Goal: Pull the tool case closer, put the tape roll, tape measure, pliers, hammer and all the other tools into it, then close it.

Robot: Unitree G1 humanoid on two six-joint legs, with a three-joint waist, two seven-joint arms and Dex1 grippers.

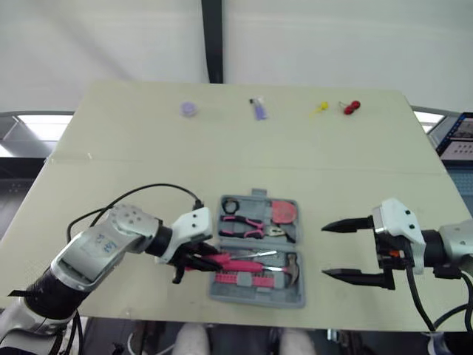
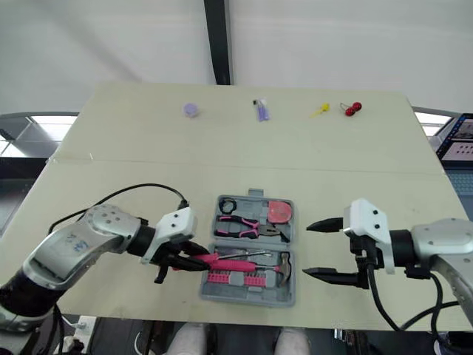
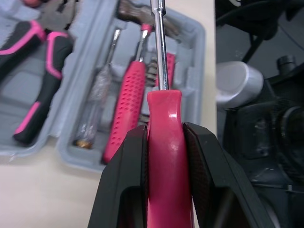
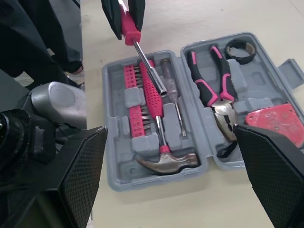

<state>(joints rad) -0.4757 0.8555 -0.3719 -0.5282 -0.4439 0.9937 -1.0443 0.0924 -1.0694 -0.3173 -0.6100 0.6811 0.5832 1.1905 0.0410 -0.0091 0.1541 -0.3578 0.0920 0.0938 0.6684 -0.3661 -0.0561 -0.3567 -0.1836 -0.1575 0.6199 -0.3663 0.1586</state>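
The grey tool case (image 1: 256, 294) lies open near the table's front edge. Its far half holds the black tape roll (image 1: 230, 204), the pink-handled pliers (image 1: 247, 225) and the red tape measure (image 1: 283, 212). The near half holds the hammer (image 4: 164, 156), a clear-handled screwdriver (image 3: 97, 92) and a pink bit strip (image 4: 133, 104). My left gripper (image 1: 194, 260) is shut on the handle of a pink screwdriver (image 3: 164, 142), whose steel shaft reaches over the near half. To the right of the case my right gripper (image 1: 325, 250) hangs open, holding nothing.
Along the table's far edge lie a purple round piece (image 1: 189, 109), a small purple item (image 1: 259, 111), a yellow item (image 1: 320, 109) and a red one (image 1: 351, 107). A black cable (image 1: 148, 191) loops over my left arm. The table's front edge runs just beneath the case.
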